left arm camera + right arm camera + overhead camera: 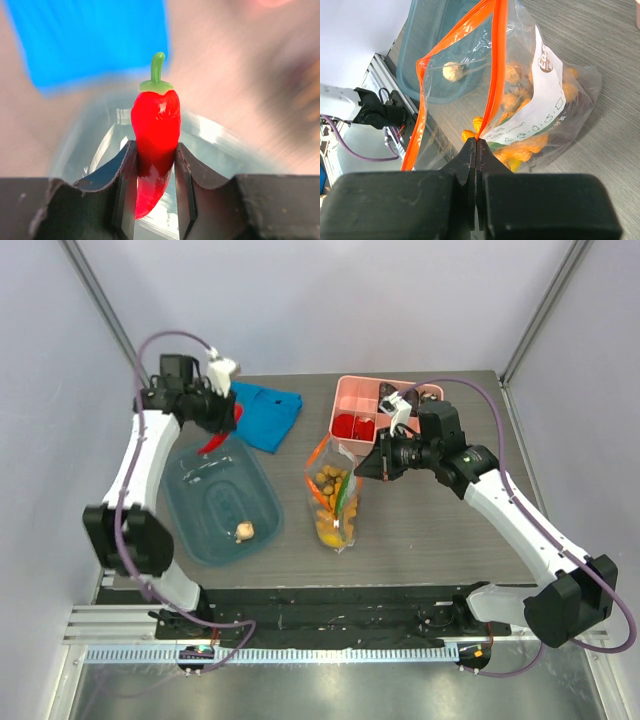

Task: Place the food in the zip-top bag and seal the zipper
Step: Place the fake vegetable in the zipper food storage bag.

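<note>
My left gripper is shut on the red chili, held stem up over the far end of the teal tub. The chili shows red below the fingers in the top view. The zip-top bag stands mid-table with its mouth open, holding orange, yellow and green food. My right gripper is shut on one side of the zipper, holding the bag's mouth up. The other zipper strip hangs apart from it. A beige garlic bulb lies in the tub.
The teal tub lies left of the bag. A blue cloth lies at the back, and a pink divided box with dark and red items stands behind the right gripper. Grey walls close in the table.
</note>
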`<state>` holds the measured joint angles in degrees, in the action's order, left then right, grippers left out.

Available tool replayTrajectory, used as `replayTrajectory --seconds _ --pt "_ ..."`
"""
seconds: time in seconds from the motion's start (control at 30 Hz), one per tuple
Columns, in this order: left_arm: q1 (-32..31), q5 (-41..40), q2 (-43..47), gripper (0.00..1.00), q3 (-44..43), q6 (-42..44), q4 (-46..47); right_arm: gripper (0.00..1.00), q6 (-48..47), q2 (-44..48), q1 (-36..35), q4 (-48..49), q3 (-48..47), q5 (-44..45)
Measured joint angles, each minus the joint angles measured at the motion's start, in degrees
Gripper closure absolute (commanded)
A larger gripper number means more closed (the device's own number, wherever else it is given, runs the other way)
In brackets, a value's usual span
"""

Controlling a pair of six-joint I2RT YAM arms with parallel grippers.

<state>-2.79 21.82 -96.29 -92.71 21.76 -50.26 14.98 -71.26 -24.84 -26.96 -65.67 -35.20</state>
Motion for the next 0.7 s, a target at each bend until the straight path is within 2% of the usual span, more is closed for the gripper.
replayTrajectory --seconds 0.03,0.13,0.3,0.4,0.6,0.7 --pt "-0.8 1.6 3.1 0.86 -2.1 -3.6 1.6 0.99 0.1 0.0 0.0 0.1 0.0 0.0" --pt "-5.7 4.7 12.1 0.87 -5.0 -14.0 8.9 0.99 0.2 -0.2 0.0 0.5 0.0 0.0" --pt "-19.2 5.9 24.0 0.92 1.3 -30.0 26.7 0.99 0.4 -0.4 0.0 0.8 0.0 0.0" --pt "-26.7 3.1 26.4 0.99 7.4 -36.3 33.7 0.99 0.4 -0.4 0.0 1.1 0.0 0.0" --pt "-40.7 -6.6 24.5 0.99 19.5 -44.1 43.4 0.99 1.3 -0.4 0.0 2.1 0.0 -0.1" --pt "-44.1 -10.9 22.9 1.00 23.0 -48.6 46.1 0.99 1.8 -0.4 0.0 2.5 0.0 -0.1"
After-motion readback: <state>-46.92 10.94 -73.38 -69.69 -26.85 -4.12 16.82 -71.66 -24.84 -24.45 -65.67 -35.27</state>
